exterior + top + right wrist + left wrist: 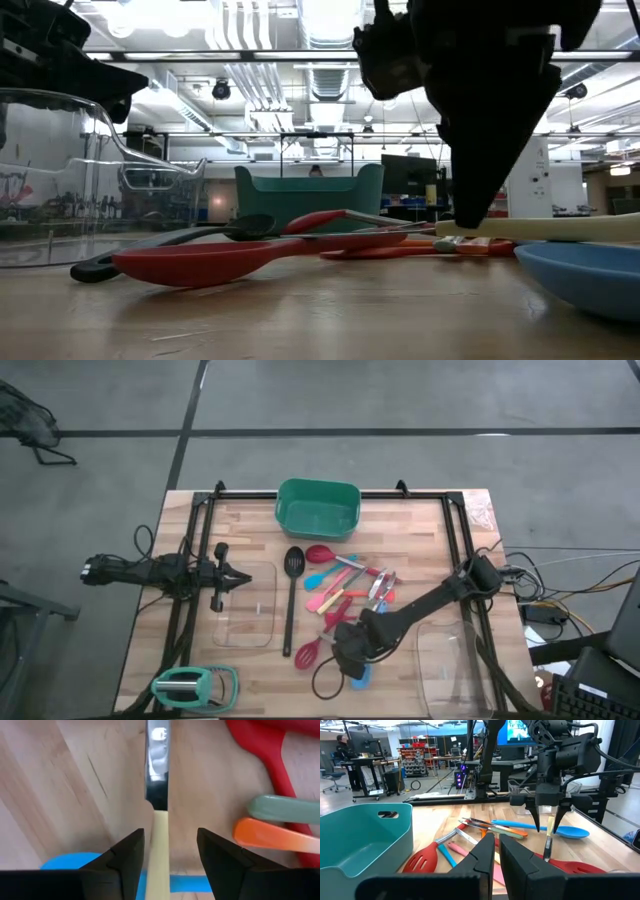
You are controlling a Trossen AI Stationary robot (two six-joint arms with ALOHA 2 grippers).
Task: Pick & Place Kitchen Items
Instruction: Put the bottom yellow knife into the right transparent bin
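Observation:
Assorted utensils (pixel 350 588) lie in a loose heap mid-table: a long black slotted spoon (pixel 291 600), a red slotted spatula (pixel 308 653), and a blue spoon (pixel 360 678). My right gripper (pixel 170 837) points down, open, low over a cream-handled table knife (pixel 159 845). Its fingers stand on either side of the handle with a gap on each side. The knife lies flat, its handle crossing over the blue spoon (pixel 65 865). My left gripper (pixel 235 575) is shut and empty above the left glass tray (pixel 245 615).
A green tub (pixel 318 508) stands at the table's far edge. A second glass tray (pixel 450 660) sits at the near right, under my right arm. A teal object (pixel 195 685) lies at the near left corner. Orange and pale green handles (pixel 275 835) lie close beside my right gripper.

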